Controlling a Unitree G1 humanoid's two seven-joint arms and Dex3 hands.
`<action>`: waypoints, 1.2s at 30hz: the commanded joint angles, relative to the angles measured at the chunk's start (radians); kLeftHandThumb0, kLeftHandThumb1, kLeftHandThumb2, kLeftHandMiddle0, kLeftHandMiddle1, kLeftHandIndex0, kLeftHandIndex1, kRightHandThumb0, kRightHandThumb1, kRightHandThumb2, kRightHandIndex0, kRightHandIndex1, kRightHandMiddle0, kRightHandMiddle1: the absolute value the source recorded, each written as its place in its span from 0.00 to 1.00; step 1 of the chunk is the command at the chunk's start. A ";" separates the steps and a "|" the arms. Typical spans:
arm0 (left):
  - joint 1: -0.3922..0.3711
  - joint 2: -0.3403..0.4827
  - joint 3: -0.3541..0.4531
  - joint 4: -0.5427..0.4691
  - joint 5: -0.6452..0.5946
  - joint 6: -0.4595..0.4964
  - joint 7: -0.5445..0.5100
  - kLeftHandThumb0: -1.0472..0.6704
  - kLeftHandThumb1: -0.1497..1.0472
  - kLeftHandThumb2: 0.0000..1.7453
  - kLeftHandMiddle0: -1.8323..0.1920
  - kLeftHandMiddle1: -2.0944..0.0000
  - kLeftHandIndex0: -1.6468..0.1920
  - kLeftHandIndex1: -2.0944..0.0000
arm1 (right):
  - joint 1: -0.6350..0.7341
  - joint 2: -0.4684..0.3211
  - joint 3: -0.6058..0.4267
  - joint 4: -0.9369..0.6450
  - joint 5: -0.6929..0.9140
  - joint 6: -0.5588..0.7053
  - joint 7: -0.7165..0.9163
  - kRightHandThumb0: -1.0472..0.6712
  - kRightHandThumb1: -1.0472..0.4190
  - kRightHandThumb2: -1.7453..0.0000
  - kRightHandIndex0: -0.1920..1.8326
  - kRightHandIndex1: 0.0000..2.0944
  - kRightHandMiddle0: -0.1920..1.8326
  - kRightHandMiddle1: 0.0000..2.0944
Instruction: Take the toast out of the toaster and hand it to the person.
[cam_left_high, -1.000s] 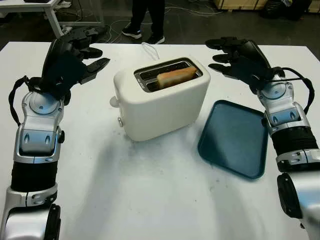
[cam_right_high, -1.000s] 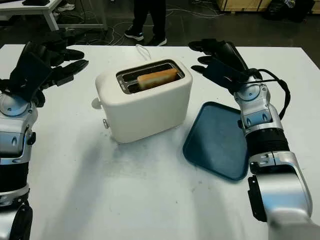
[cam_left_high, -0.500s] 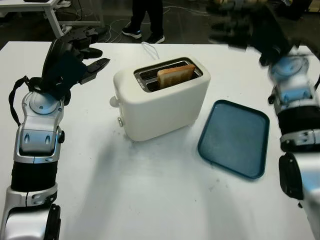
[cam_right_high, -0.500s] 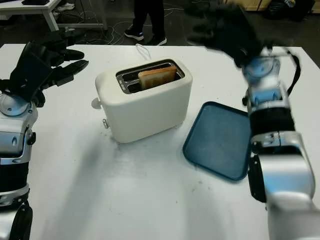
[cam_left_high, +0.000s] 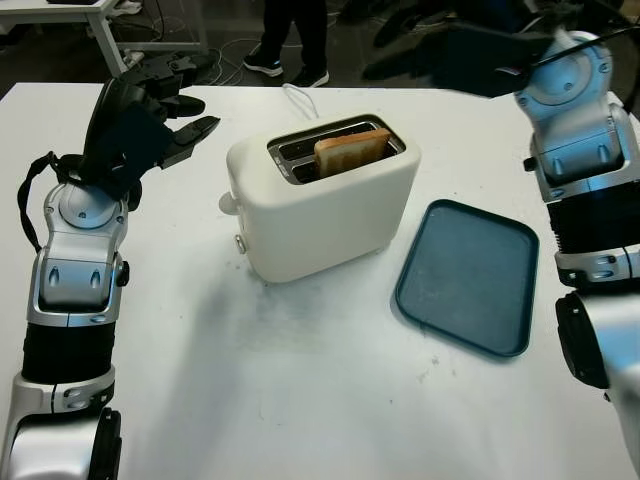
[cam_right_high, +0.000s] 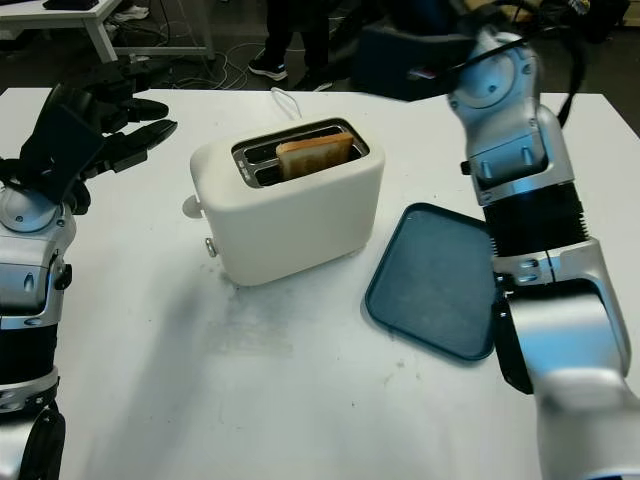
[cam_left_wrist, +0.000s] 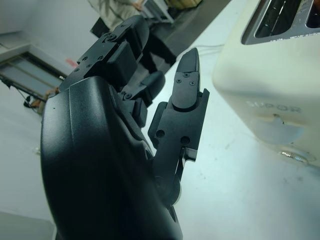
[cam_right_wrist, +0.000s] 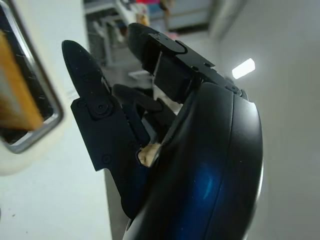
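A cream toaster (cam_left_high: 320, 205) stands mid-table, and a slice of toast (cam_left_high: 352, 150) sticks up out of its near slot. My right hand (cam_left_high: 440, 45) is raised high beyond the toaster's right end, open and holding nothing. The right wrist view catches the toast (cam_right_wrist: 15, 100) in the slot just past my black fingers (cam_right_wrist: 100, 125). My left hand (cam_left_high: 150, 110) hovers open to the left of the toaster, apart from it. The left wrist view has the toaster's side (cam_left_wrist: 270, 75) beyond the fingers (cam_left_wrist: 185, 95). A person's legs (cam_left_high: 295, 35) stand beyond the far table edge.
A dark teal tray (cam_left_high: 468, 275) lies flat on the white table to the right of the toaster. The toaster's white cord (cam_left_high: 300, 100) runs off toward the far edge. A desk leg (cam_left_high: 110, 35) and cables lie on the floor beyond.
The right arm has lifted from beside the toaster and swung up and back above its far right side. The toast has risen higher in the slot. The left arm has stayed put.
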 joint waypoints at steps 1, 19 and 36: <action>0.002 0.003 -0.002 -0.006 0.010 -0.010 0.007 0.50 0.89 0.09 0.72 0.64 0.57 0.97 | 0.007 -0.001 0.031 -0.030 -0.026 -0.007 0.029 0.29 0.30 1.00 0.50 0.28 0.58 0.03; 0.001 0.006 -0.008 -0.007 0.014 -0.007 0.004 0.50 0.89 0.09 0.72 0.64 0.57 0.97 | 0.044 -0.005 0.088 0.069 -0.131 -0.121 0.011 0.36 0.26 1.00 0.40 0.45 0.56 0.00; -0.002 0.009 -0.015 0.001 0.023 -0.017 0.005 0.50 0.89 0.09 0.71 0.65 0.57 0.97 | 0.057 0.003 0.113 0.150 -0.192 -0.198 -0.047 0.41 0.23 1.00 0.48 0.34 0.57 0.01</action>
